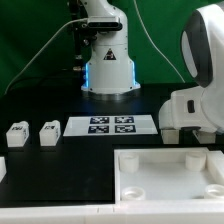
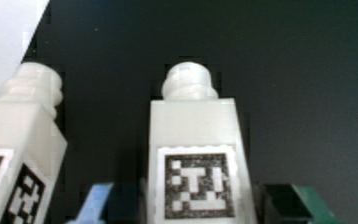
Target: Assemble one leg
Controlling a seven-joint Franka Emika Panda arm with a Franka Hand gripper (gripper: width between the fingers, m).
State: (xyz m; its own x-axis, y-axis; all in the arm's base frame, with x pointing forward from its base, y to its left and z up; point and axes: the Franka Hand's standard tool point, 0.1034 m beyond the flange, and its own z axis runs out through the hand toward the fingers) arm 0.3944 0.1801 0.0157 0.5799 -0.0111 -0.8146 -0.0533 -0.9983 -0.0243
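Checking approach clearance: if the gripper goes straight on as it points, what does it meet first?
Likely the leg, which sits between the closing fingers of the gripper in the wrist view; a second leg beside it looks off the line. Depth is unclear.

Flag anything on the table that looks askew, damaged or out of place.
Nothing stands out. Two legs sit side by side, apart, at the exterior view's left; the marker board lies flat. In the wrist view, a leg lined up between the fingers of the closing gripper looks intact.
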